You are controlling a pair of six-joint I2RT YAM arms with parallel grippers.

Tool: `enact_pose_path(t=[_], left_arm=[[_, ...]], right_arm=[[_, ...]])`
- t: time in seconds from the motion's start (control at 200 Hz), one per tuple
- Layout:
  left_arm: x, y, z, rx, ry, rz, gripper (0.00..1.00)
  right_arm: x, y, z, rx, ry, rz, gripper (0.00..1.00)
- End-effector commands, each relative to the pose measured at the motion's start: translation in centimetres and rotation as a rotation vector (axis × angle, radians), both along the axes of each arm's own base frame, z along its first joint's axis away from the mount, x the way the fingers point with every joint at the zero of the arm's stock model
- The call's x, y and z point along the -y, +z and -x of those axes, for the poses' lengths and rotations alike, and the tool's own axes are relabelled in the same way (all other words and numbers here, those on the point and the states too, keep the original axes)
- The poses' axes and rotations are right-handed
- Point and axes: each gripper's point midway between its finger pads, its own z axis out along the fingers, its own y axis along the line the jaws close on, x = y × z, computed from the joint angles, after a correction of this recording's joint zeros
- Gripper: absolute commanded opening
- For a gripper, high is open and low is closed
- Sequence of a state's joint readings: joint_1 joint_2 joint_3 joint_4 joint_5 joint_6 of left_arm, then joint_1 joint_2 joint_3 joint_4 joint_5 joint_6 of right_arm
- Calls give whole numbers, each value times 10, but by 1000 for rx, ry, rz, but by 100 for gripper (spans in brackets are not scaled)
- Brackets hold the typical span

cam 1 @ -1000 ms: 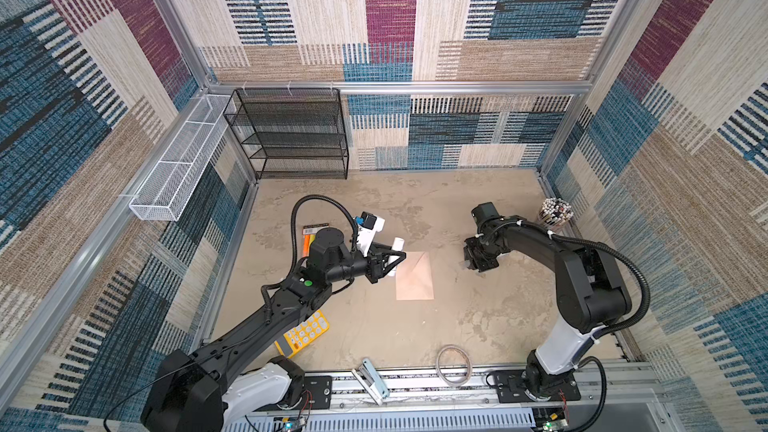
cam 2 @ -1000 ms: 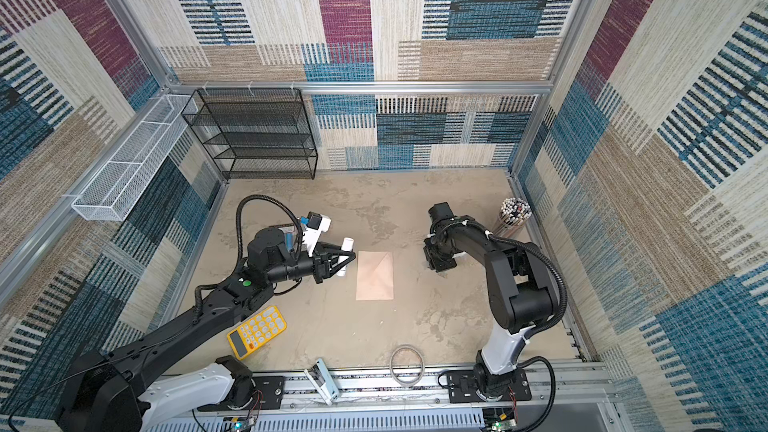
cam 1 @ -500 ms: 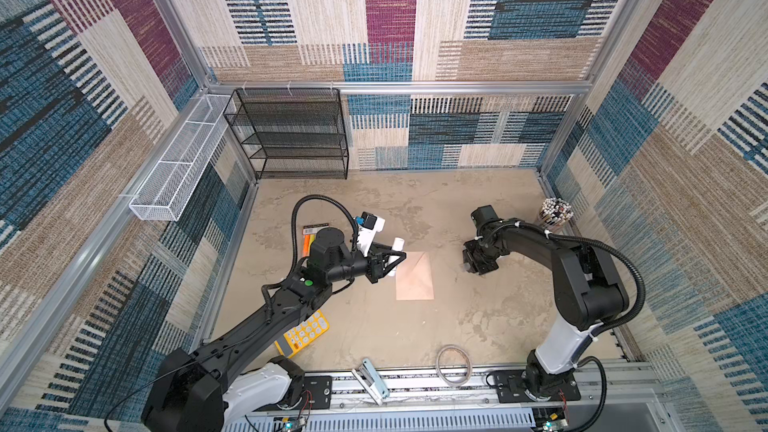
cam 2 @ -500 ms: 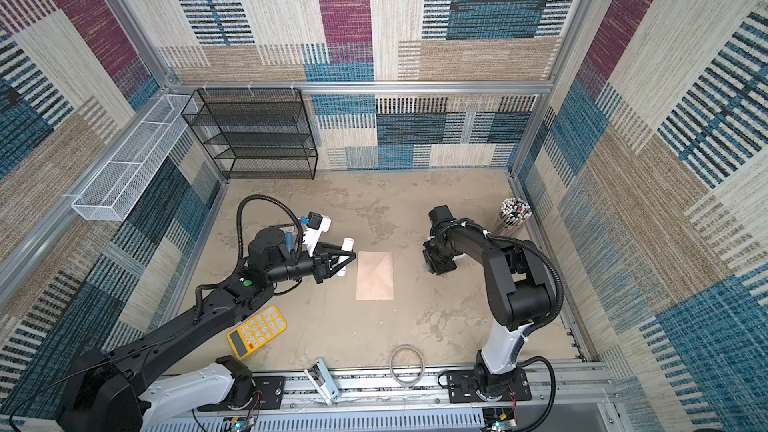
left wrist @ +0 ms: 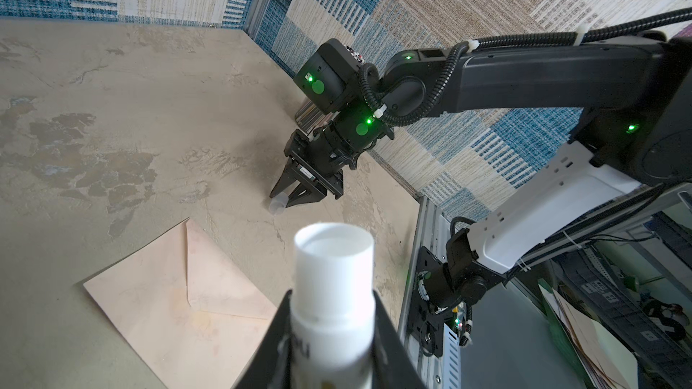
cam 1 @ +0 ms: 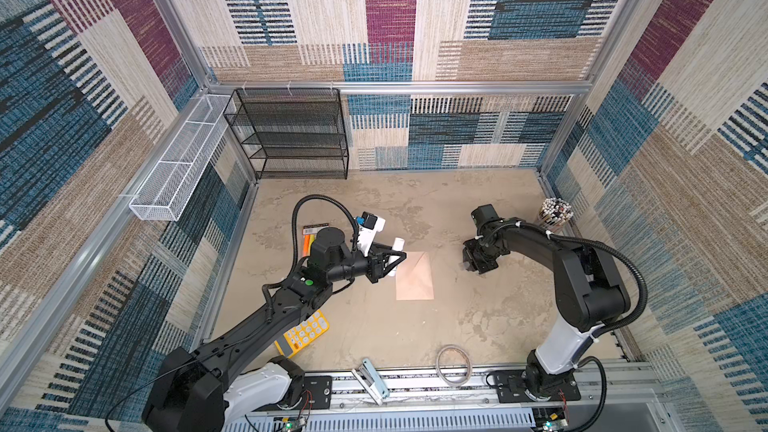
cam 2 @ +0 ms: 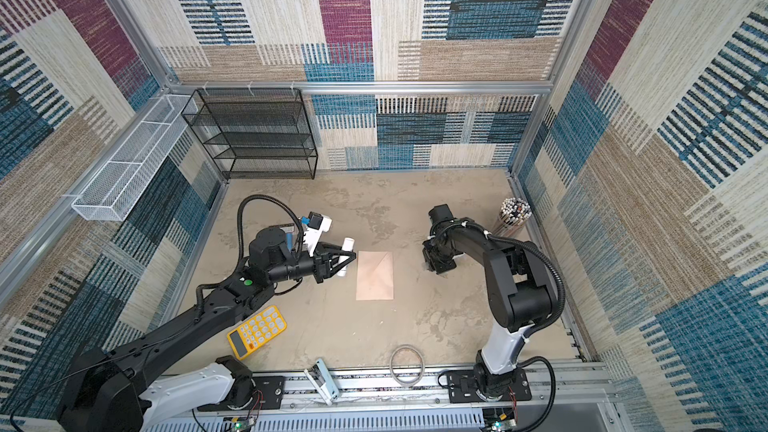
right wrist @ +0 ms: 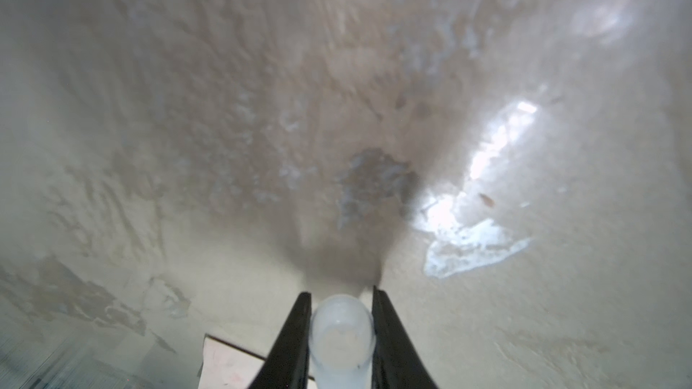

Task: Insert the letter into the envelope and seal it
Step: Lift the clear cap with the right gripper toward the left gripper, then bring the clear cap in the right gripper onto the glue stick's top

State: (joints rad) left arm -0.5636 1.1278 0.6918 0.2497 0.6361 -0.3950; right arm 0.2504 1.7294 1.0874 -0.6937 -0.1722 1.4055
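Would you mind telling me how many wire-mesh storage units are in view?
2. A black mesh shelf rack stands at the back left corner of the table; a white mesh basket hangs along the left wall beside it. I see no others.

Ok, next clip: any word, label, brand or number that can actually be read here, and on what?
Nothing reads clearly.
white glue stick: dark print on the barrel, blurred and cut off, unreadable.
yellow calculator: key markings too small to read.
orange pack: dark header label, too small to read.
envelope: no print visible.
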Motion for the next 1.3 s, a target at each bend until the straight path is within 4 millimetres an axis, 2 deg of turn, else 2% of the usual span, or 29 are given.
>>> enact_pose_path(t=[0.0,0.17,0.331,0.516,0.756,1.022,1.297], left_arm=[[3,6,-1,41,-19,3,0],[8,-2,-7,27,-30,-15,0],[22,-10,-11,28,-55,-43,0],[53,-19,-11,32,-112,-66,0],[94,-19,-22,49,-149,-32,0],[120,-10,-43,74,-158,5,0],[136,-5,-46,82,-184,22,0]], right_arm=[[-6,23,-19,120,60,3,26],[-19,59,-33,281,183,-19,26],[-29,111,-42,491,286,-20,25],[-36,174,-43,735,397,-2,26],[-43,232,-37,937,492,5,26],[-51,259,-24,1036,565,3,26],[-57,260,-17,1053,604,13,27]])
